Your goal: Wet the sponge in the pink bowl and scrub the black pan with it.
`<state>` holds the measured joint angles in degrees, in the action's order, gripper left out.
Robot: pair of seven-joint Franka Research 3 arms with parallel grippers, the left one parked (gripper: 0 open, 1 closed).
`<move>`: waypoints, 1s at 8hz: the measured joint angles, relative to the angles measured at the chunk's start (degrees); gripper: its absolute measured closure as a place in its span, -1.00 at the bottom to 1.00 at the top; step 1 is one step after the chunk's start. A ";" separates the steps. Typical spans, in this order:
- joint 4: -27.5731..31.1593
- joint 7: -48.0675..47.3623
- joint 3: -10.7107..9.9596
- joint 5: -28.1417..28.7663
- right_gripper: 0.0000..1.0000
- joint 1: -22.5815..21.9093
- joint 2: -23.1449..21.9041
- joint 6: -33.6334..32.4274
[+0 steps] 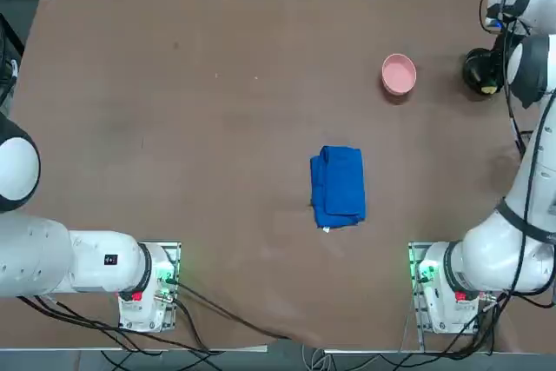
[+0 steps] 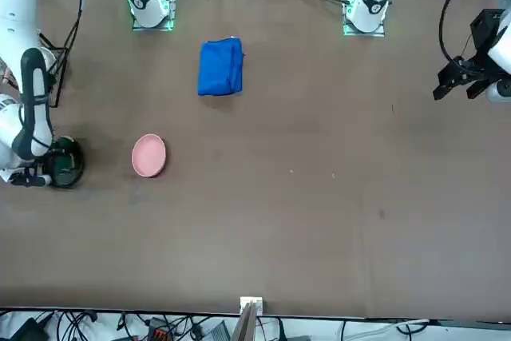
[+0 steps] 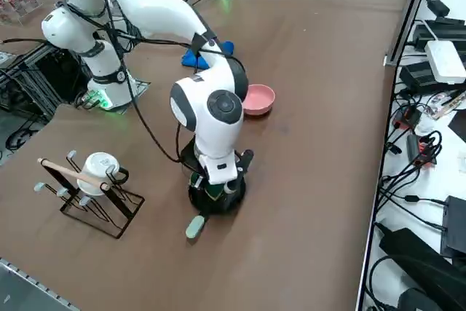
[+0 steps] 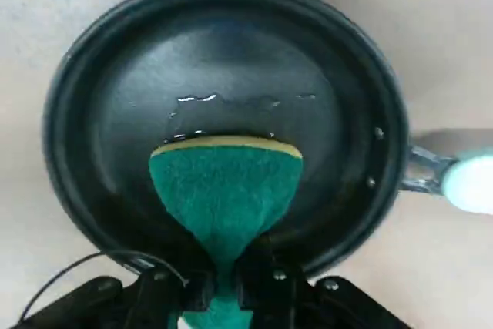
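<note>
The black pan sits on the brown table, off to the robot's right, and its 1 pale handle sticks out. Inside it is the sponge, green with a thin yellow edge. Drops of water shine in the pan next to the sponge. The right gripper is over the pan, with its 2 fingers squeezed shut on the sponge, so the sponge is pinched thin there and fans out wide.

The pink bowl is near the pan, apart from it. The blue cloth lies farther off, closer to the robot. The rack stands by the robot's right side, with 1 white cup on it.

The pan could slide or spin if the sponge pushes too hard on it, since nothing holds its handle. The wet sponge could slip out, because only a bunched part is pinched. The arm could bump the bowl if it swings wide.

I count 1 pan, 1 sponge, 1 bowl, 1 cloth and 1 rack.
</note>
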<state>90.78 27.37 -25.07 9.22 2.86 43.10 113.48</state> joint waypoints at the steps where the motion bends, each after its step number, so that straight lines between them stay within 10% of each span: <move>1: -0.34 0.03 -0.33 0.00 0.66 -0.02 -0.76 0.02; 8: 3.10 -2.47 -0.36 0.00 0.66 -7.40 -15.58 -4.00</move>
<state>93.88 24.90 -25.44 9.22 -4.54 27.52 109.48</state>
